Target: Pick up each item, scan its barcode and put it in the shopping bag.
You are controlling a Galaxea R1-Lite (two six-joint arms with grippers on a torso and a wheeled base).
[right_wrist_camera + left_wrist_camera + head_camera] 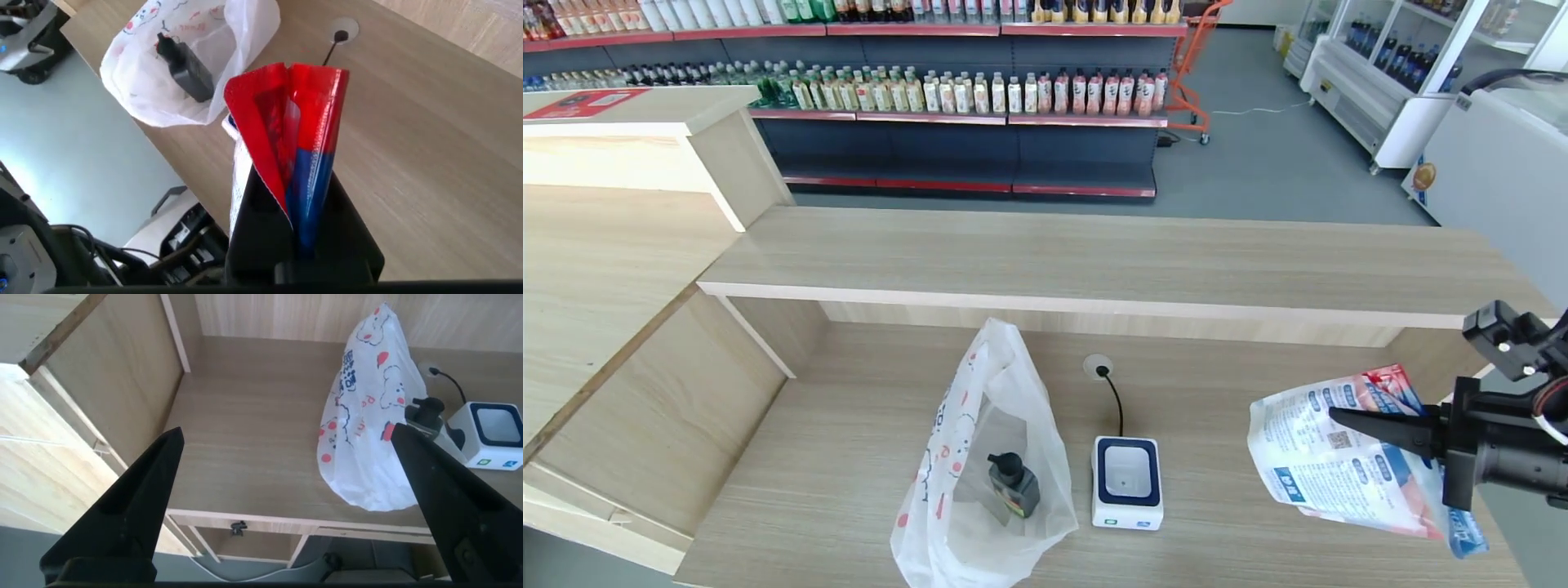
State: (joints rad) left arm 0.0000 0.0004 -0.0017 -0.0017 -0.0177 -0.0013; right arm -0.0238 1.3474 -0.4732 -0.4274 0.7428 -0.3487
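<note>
My right gripper (1372, 431) is shut on a white, blue and red pouch (1339, 457), held in the air over the right part of the counter, its printed face turned up toward the head camera. In the right wrist view the pouch (298, 155) stands pinched between the fingers. The white barcode scanner (1127, 482) with a dark blue frame sits mid-counter. To its left stands the white shopping bag (980, 482) with a dark bottle (1013, 483) inside. My left gripper (286, 506) hangs open beyond the counter's near edge, left of the bag (372, 416).
A black cable (1112, 396) runs from the scanner to a hole in the counter. A raised shelf (1094, 261) borders the back, and a wooden side wall (662, 408) closes the left. Shelves of bottles stand behind.
</note>
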